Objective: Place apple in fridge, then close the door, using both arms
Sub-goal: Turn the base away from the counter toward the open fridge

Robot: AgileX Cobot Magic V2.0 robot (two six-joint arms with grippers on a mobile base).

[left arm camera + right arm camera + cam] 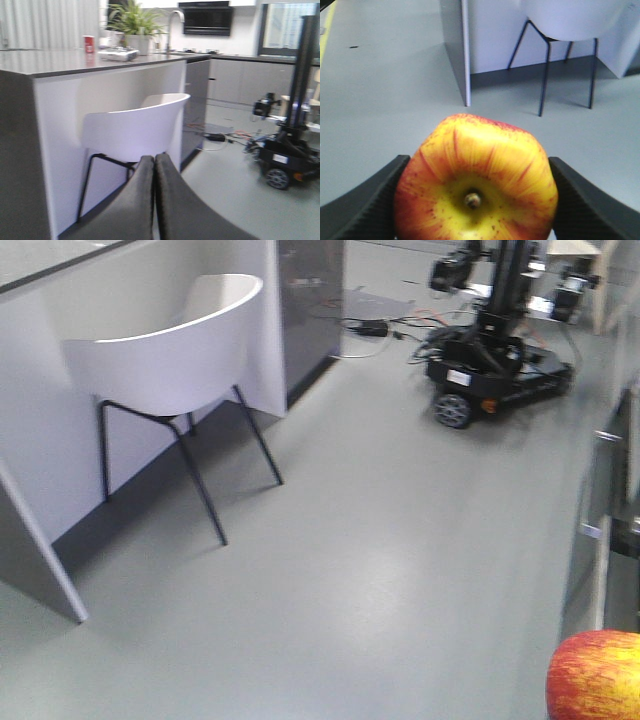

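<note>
On a grey kitchen floor [380,570], beside a white island counter [50,62], we find the apple [475,185] clamped between the two black fingers [365,205] of the right gripper [475,200]; the fruit faces the right wrist camera stem dimple first, red streaks running over yellow skin, and each finger presses against one of its sides; in the front-facing view we see the same apple at the lower right corner, above the floor and cut off by the frame edge; the left gripper [154,195] is clenched on nothing, its two dark fingers [135,205] meeting along a thin seam; beyond it stands a white shell chair [132,127] on thin black legs, drawn up close to the counter; on the countertop we make out a small red cup [89,43], a leafy green plant [132,20] and, further back, a curved tap [172,22]; well apart from the chair, across the floor, a black wheeled robot base [285,160] stands with loose cables [380,325] trailing near it, in front of a run of grey cabinets [235,80]
</note>
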